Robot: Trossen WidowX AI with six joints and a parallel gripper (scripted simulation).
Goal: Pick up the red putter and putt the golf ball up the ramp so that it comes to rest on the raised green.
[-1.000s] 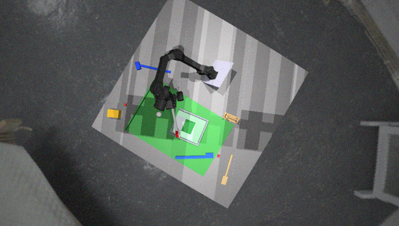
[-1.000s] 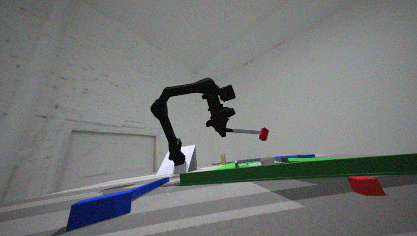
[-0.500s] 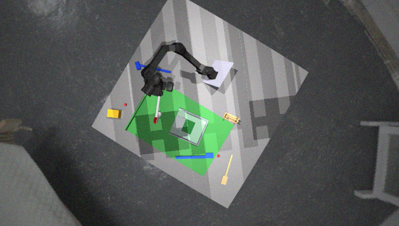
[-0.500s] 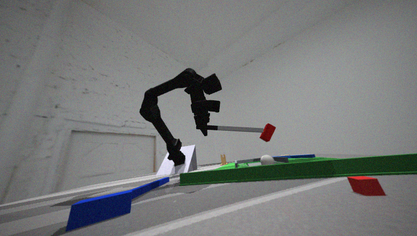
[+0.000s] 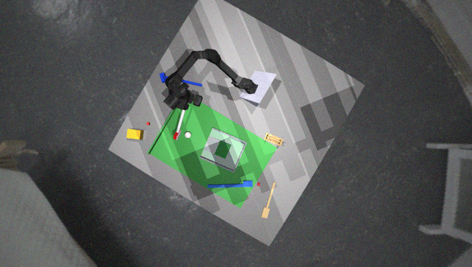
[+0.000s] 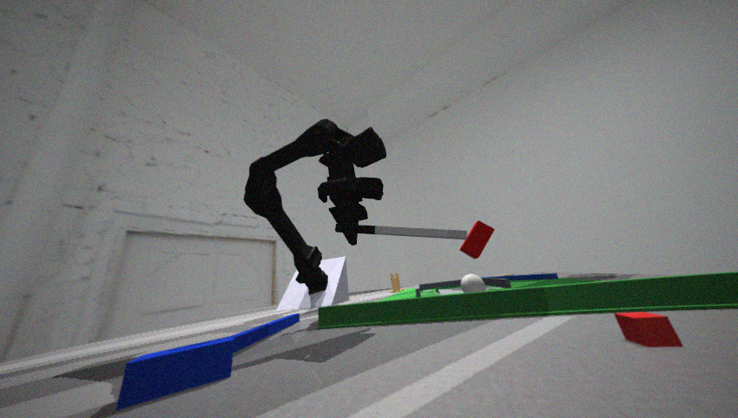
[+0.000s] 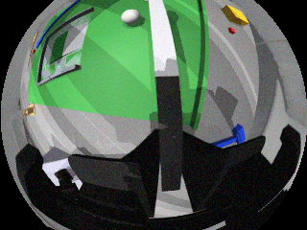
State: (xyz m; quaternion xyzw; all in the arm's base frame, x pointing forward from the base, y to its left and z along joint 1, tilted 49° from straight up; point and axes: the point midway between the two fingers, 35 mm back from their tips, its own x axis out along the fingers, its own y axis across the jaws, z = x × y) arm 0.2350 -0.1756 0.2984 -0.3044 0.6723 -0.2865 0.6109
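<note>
My gripper [image 5: 184, 106] [image 6: 354, 236] [image 7: 165, 132] is shut on the dark grip of the red putter [image 5: 180, 121] [image 6: 419, 232] [image 7: 164, 48]. The putter's red head [image 5: 176, 134] [image 6: 477, 239] is in the air, tilted and higher than the ball in the exterior view. The white golf ball [image 5: 187, 134] [image 6: 472, 283] [image 7: 130, 17] rests on the green mat [image 5: 165, 145] [image 7: 110, 62]. In the top view the head appears just left of the ball, on the side away from the ramp. The dark green square [image 5: 222, 149] [image 7: 58, 46] lies within the grey-rimmed ramp platform.
A dark green wall [image 5: 161, 130] [image 6: 518, 300] edges the mat. One blue putter [image 5: 192, 82] [image 6: 178, 370] lies near the arm, another [image 5: 228, 185] across the mat. A yellow block [image 5: 134, 133], wooden rack [image 5: 274, 139], wooden putter [image 5: 270, 197] and pale wedge [image 5: 265, 80] stand around.
</note>
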